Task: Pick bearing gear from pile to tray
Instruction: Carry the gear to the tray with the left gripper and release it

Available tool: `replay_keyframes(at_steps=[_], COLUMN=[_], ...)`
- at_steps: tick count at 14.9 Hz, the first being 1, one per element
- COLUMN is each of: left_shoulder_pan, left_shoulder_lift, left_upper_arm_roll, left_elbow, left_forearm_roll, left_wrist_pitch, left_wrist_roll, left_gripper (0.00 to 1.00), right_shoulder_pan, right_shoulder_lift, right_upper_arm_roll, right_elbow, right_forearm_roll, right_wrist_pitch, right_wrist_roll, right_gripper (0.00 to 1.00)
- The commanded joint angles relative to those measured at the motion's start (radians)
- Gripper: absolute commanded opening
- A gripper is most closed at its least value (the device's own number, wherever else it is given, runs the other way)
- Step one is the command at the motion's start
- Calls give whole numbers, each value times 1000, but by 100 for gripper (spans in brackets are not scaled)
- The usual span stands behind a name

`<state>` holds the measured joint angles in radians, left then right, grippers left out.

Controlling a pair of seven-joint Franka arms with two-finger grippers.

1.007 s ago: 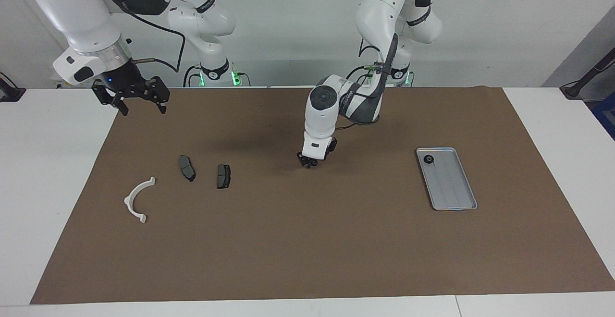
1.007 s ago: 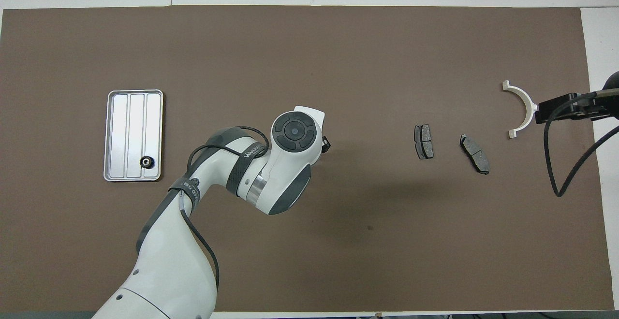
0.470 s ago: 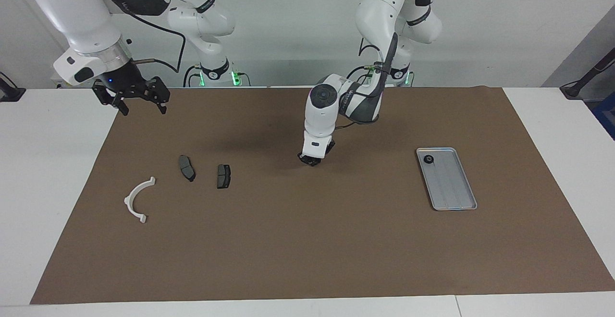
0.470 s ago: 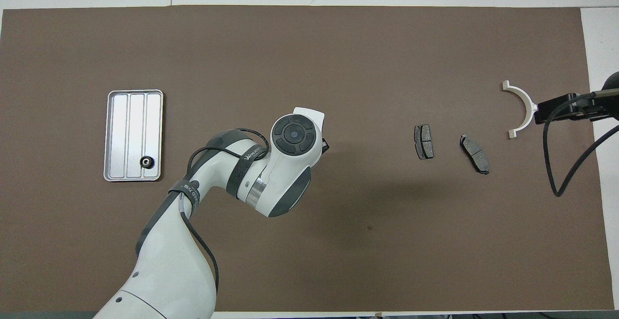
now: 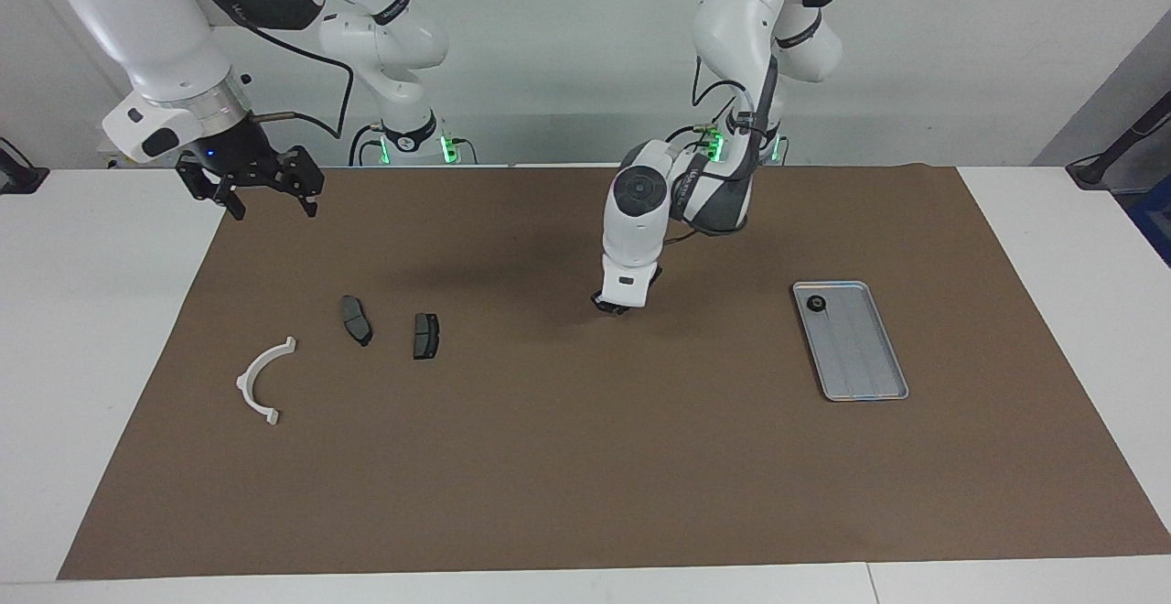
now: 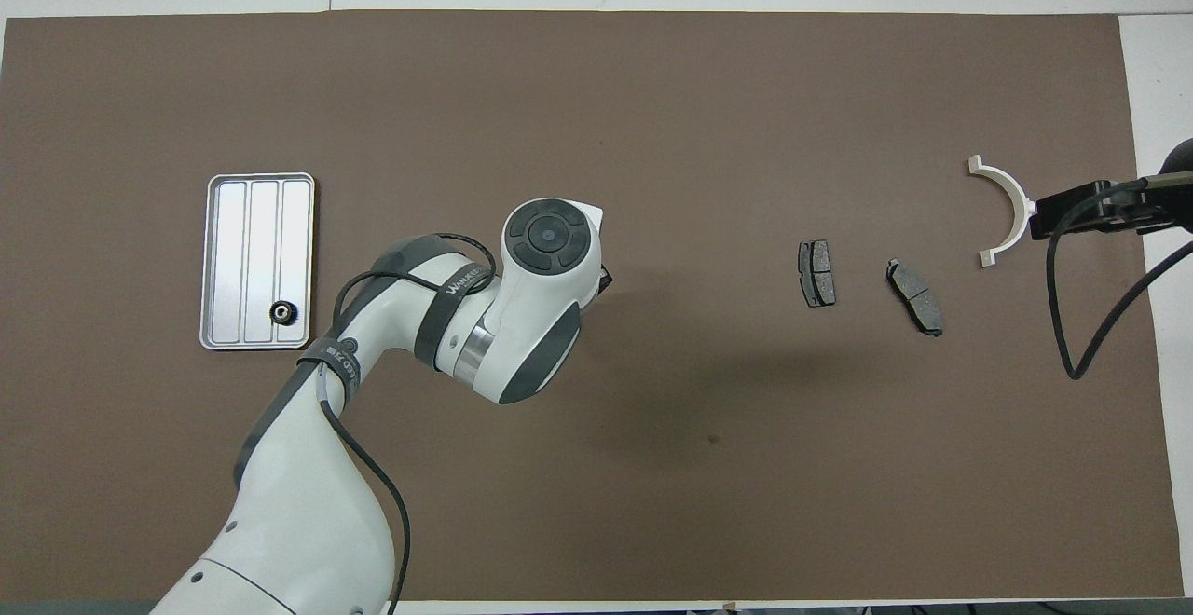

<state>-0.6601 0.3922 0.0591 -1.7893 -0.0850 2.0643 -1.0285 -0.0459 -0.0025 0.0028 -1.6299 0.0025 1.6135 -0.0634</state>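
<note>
Shifted since a second ago: left end effector (image 5: 615, 306), now a little toward three o'clock in the facing view, on the way from mid-mat toward the tray (image 5: 864, 375), low over the brown mat (image 5: 585, 476) and well apart from both tray and loose parts. Closed too, fingertips stopped a little apart where they stood wider a second ago; whether a small part sits pinched between them cannot be told, being hidden under the wrist from overhead and too small to make out from the front. Read as a pick just completed and a carry begun, if anything was caught. Already delivered: one bearing gear (image 5: 815, 305), lying in the tray's corner nearest the robots. Unmoved at nine o'clock of the left end effector: two dark brake pads (image 5: 356, 319) side by side, and, toward eight o'clock near the right arm's end of the table (image 5: 91, 357), the white half-ring bracket (image 5: 261, 382). No other black round piece visible on the mat. Waiting at ten o'clock, raised over the mat's corner: right end effector (image 5: 265, 190), fingers spread wide, holding nothing. Next, probably: travel on toward three o'clock, stop over a bare rib of the tray, lower, release, with a slip of so small a part as the main risk.
</note>
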Motion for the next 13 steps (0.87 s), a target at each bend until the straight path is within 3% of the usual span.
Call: replay_keyframes(at_steps=[1,8,10,13], left_shoulder_pan=[136,471,548,573], left_shoulder_lift=[-131,-161,-161,-167], left_upper_arm_roll=[-5,-5,-5,-4], left_elbow=[-85,-122,-146,-232], left_forearm_roll=[-4,-4,-4,-4], left_wrist_pitch=[-75,-58,12,163], left_wrist_roll=[190,739,859,869], left_gripper=[0,0,0,0], right_shoulder_pan=[-14,-14,-14,-14], right_shoulder_lift=[-25,-25,-27,-25], right_upper_arm_roll=[11,11,11,11], right_elbow=[-33,-33,-33,-33], right_forearm_roll=[-12,-12,-12,-12], right_wrist_pitch=[20,17,16,16], right_wrist_roll=[14,16,16,16], right_gripper=[100,100,100,100])
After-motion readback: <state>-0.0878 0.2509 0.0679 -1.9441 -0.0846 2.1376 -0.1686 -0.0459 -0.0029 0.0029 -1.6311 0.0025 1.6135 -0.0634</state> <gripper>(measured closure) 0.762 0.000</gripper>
